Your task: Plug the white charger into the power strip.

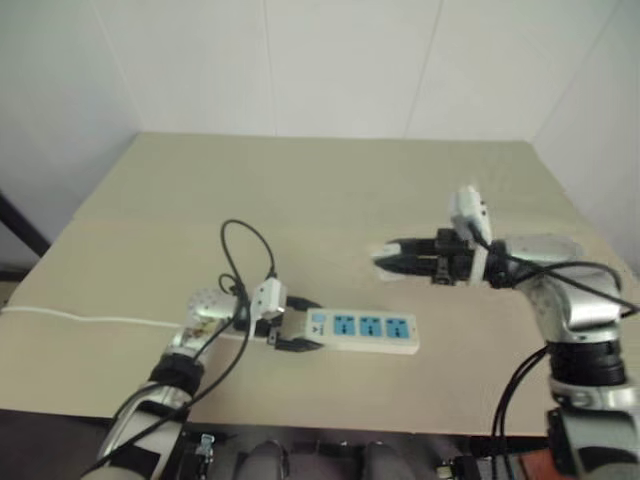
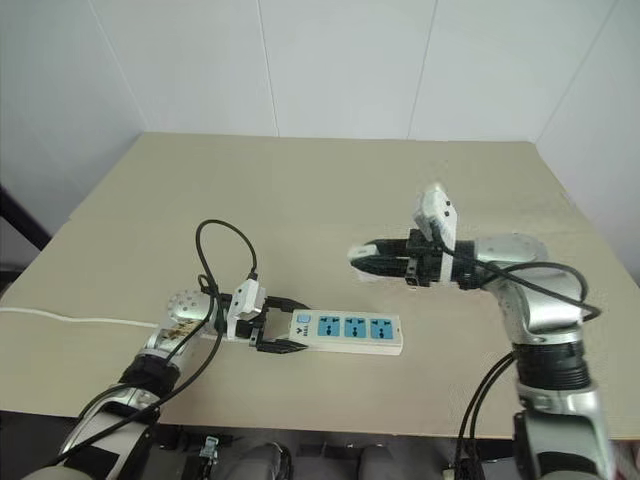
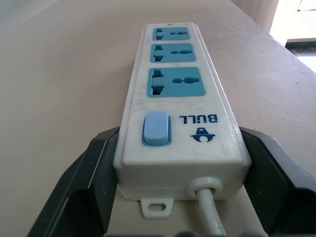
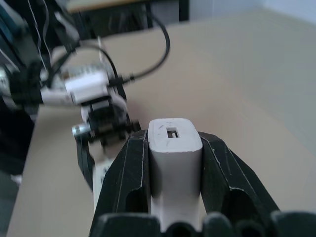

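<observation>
Nearest to me, at the front edge of the tan surface (image 1: 330, 190), my left gripper (image 2: 278, 325) lies low beside the cord end of the power strip (image 1: 365, 330). Its jaws are spread wide, one black finger (image 3: 81, 182) on each long side of the strip's end. From the left wrist view I cannot tell whether those fingers actually press the casing or merely stand just beside it. That same view shows the strip flat on the surface, with a pale blue rocker switch (image 3: 156, 129) closest to the wrist, then three blue socket faces in a row running away from it. A thin white cord (image 1: 90, 320) leaves the strip's near end and trails off toward my left across the surface.

Further out and to my right, my right gripper (image 1: 385, 257) hangs above the surface, pointing roughly level toward my left. Its jaws are pinching the white charger (image 4: 174, 163), which sits upright between the two black fingers (image 4: 131, 173); the end facing the wrist camera carries a small rectangular port. I cannot see the prongs. The charger is in the air, well apart from the strip, above and behind the socket end as the head views show it.

Beyond both arms the surface runs back to a plain white wall (image 1: 330, 60).
</observation>
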{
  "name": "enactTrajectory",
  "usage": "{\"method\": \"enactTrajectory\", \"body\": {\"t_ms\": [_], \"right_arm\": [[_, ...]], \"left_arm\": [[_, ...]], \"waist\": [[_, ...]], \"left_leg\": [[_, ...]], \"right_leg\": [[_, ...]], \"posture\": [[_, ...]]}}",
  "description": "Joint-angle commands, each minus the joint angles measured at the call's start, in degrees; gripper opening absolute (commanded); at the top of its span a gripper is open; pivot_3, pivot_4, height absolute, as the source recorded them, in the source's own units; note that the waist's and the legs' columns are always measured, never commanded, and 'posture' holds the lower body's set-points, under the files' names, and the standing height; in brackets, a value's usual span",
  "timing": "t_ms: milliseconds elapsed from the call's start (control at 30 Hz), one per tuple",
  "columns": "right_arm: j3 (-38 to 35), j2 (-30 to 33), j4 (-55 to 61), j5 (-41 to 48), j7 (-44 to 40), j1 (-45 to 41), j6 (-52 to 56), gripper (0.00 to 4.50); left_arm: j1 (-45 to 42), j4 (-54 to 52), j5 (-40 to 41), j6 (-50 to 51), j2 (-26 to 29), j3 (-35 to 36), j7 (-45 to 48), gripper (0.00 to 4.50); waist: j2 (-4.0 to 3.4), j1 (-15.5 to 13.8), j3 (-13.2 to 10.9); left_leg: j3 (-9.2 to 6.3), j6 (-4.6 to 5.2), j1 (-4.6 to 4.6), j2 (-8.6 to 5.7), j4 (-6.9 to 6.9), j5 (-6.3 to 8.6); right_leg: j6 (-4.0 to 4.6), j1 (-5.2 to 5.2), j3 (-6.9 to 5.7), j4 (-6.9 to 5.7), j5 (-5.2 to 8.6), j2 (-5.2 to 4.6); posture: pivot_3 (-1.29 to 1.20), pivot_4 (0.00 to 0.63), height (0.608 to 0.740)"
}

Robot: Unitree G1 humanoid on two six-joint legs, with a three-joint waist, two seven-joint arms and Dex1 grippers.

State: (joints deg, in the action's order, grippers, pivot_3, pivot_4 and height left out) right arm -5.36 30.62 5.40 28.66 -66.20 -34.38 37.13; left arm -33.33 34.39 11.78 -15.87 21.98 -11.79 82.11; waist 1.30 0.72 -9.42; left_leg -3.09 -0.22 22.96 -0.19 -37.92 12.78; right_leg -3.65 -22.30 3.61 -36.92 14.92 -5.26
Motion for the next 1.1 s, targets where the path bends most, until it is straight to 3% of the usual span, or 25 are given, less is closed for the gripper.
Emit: {"method": "enactTrajectory", "body": {"t_ms": [33,167,433,700,1100], "right_arm": [[-1.4,-4.5,-1.3,2.2,1.4,1.7,-7.2,1.10],[2.0,-9.4,-5.8,-1.1,0.4,4.9,-18.1,1.10],[5.1,-12.6,-13.1,-3.2,-2.3,8.0,-29.2,1.10],[8.2,-11.3,-16.3,-4.3,-6.5,8.8,-31.7,1.10],[9.5,-11.9,-18.5,-5.9,-5.8,8.6,-34.1,1.10]], "left_arm": [[0.2,0.8,-1.7,-1.0,0.0,-1.4,0.8,3.25],[0.7,0.3,-1.5,0.2,0.5,-1.3,1.3,3.25],[1.4,-2.1,-0.9,3.0,1.2,-1.0,1.6,3.25],[1.3,-2.9,-0.8,4.1,1.8,-1.0,2.6,3.25],[0.6,-3.0,-0.9,4.5,1.5,-1.0,2.6,3.25]], "waist": [[0.00,0.0,0.0],[-0.01,0.1,0.0],[-0.01,0.3,0.0],[-0.02,0.4,0.0],[-0.02,0.4,0.0]], "left_leg": [[-0.01,0.00,-0.02,0.01,0.00,0.00],[0.00,0.00,-0.04,0.00,0.00,0.00],[0.00,0.00,-0.08,0.02,0.01,0.00],[0.00,0.00,-0.11,0.03,0.01,0.00],[0.00,0.00,-0.11,0.03,0.02,0.00]], "right_leg": [[0.00,0.02,0.00,0.01,0.00,0.01],[0.00,0.02,0.00,0.00,0.00,0.01],[0.00,0.01,0.00,-0.07,0.01,0.04],[0.00,0.00,0.00,-0.09,0.01,0.06],[0.00,0.00,0.00,-0.09,0.01,0.06]], "posture": [[0.00,0.150,0.740],[0.00,0.150,0.740],[0.00,0.150,0.740],[0.00,0.150,0.740],[0.00,0.150,0.740]]}}
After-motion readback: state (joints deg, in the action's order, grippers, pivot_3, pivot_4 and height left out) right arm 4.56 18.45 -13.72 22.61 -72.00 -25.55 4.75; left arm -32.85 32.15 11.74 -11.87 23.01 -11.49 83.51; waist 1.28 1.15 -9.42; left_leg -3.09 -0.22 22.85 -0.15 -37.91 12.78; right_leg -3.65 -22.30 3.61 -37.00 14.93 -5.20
